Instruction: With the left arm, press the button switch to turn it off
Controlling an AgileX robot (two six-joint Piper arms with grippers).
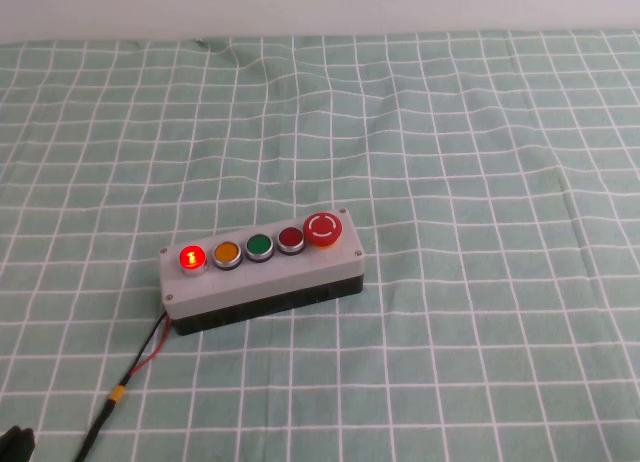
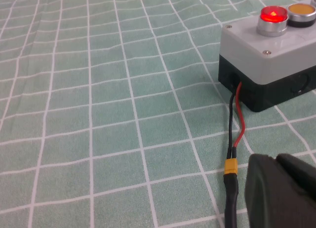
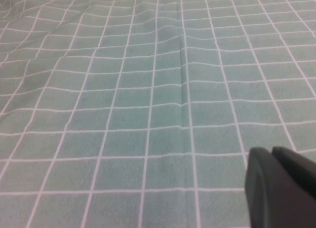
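Fingers of the left gripper (image 2: 281,193) show only as a dark rounded mass at the edge of its wrist view, low over the table (image 1: 480,132) and near the cable; whether they stand wide or narrow I cannot tell; the same holds for the right gripper (image 3: 281,188), which hangs above bare cloth well apart from the box.

The button switch (image 1: 191,257) sits at the left end of the row on the grey button box (image 1: 260,274), lit bright red with a faint "1" glowing on its face; its silver ring stands a little proud of the lid. It looks rigid and springy rather than fragile; it wants no grasp, only a straight push down on the flat cap, and a blunt fingertip should serve. The cap is small and smooth, so an off-centre touch could slide onto the ring or the amber button (image 1: 226,252) just beside it.

Next along come a green button (image 1: 260,246), a darker red button (image 1: 290,239) and a red mushroom-head button (image 1: 323,229) with white arrow marks on top; no brand can be read. The box seems light, resting loose on a green checked tablecloth (image 1: 500,312), so a slanted push might shift it; a red-and-black cable (image 2: 236,124) with a yellow connector (image 2: 230,167) leaves its near end.
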